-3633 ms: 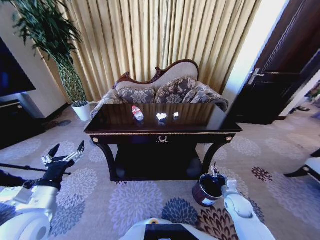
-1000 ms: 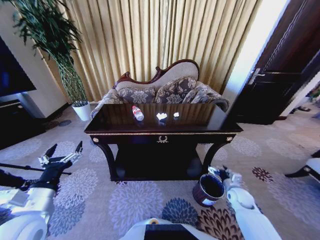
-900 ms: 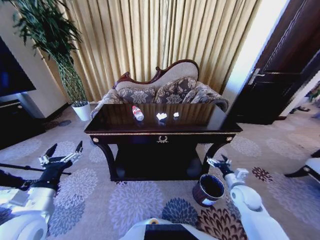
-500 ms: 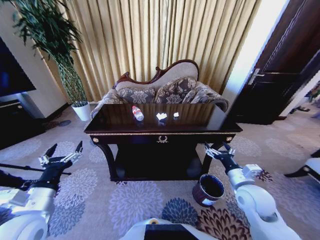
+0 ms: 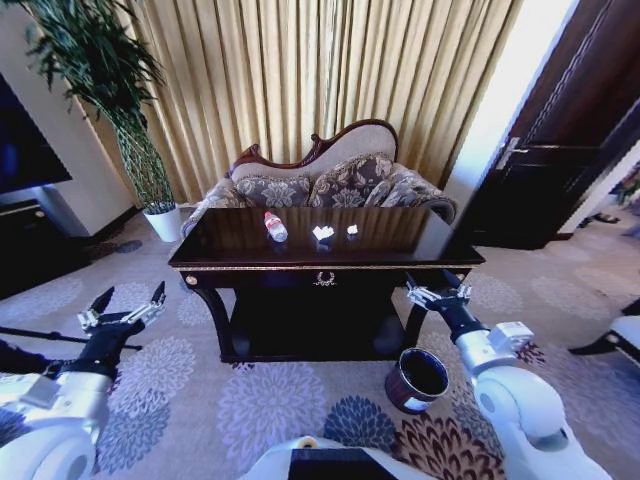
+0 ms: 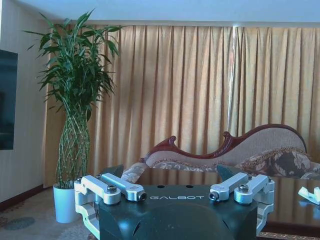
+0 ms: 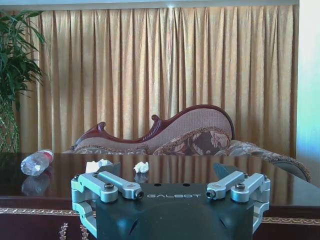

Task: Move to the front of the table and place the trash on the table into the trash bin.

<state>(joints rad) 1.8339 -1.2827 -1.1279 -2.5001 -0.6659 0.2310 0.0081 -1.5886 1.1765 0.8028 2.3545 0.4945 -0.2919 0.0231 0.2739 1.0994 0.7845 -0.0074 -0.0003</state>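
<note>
The table (image 5: 400,245) is glossy dark wood; the bottle (image 5: 274,226) clear plastic; the paper (image 5: 323,232) crumpled white.

My left gripper (image 5: 125,308) hangs low at my left side, fingers spread. My right gripper (image 5: 438,292) is raised forward, fingers spread wide.

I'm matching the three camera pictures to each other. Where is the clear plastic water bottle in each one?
Head view: the water bottle lies on the table, left of the crumpled paper.
Left wrist view: not in it.
Right wrist view: the bottle lies at the picture's left edge.
Shared landmark: the sofa's carved back.
</note>
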